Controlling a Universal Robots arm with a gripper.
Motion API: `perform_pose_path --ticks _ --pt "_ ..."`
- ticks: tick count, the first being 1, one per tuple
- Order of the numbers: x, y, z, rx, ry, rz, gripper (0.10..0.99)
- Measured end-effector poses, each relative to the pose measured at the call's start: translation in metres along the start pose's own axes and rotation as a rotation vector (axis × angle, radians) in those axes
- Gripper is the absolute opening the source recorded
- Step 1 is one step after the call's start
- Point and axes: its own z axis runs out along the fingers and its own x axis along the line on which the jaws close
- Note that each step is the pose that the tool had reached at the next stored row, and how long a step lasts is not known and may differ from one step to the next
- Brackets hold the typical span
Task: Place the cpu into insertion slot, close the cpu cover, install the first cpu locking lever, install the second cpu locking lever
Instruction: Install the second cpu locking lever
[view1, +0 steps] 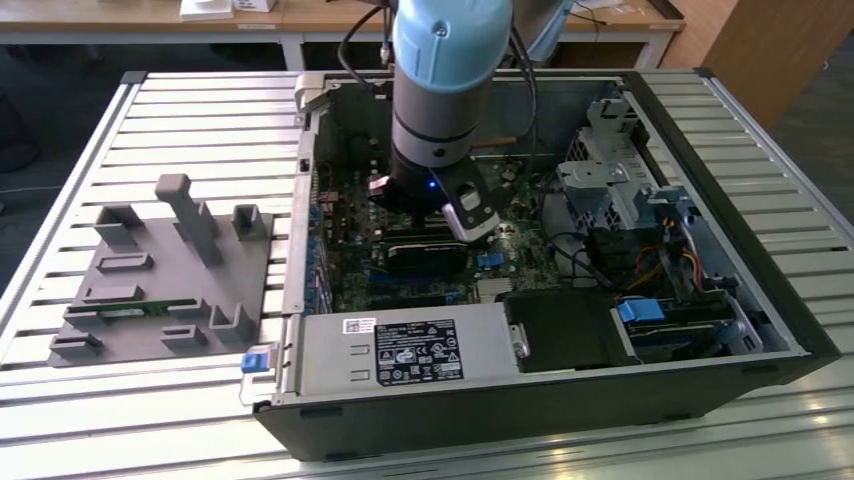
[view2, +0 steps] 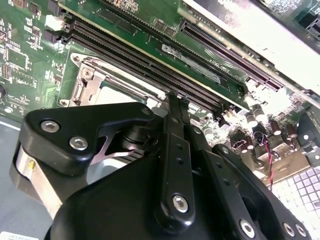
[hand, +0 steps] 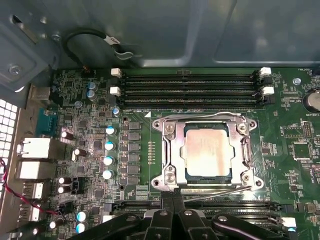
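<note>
The cpu (hand: 207, 150) lies seated flat in the insertion slot (hand: 186, 176), and the cpu cover (hand: 171, 150) is folded down around it, its window framing the silver top; the chip sits this way because the frame must clamp its edges while leaving the middle bare. The hand (hand: 173, 199) hangs just at the socket's near edge, its two slim fingers (hand: 167, 202) pressed together with nothing between them, which I judge suits pushing a thin wire lever rather than gripping. The first wrist view gives the socket squarely from above, with the memory slots (hand: 190, 86) beyond it. The second wrist view shows the hand's black linkage against the socket's corner. The exterior view shows the arm (view1: 441, 90) reaching down into the open computer case (view1: 747, 330) on the slatted surface (view1: 80, 150), beside a grey fixture tray (view1: 147, 290)
</note>
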Motion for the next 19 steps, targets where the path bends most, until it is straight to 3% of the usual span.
perform_pose_path --ticks 8,19 --pt "0.0024 -0.0020 -0.0001 -0.023 0.0006 0.000 0.118" --pt "0.0050 -0.0041 0.0070 -0.032 0.0008 -0.001 0.118"
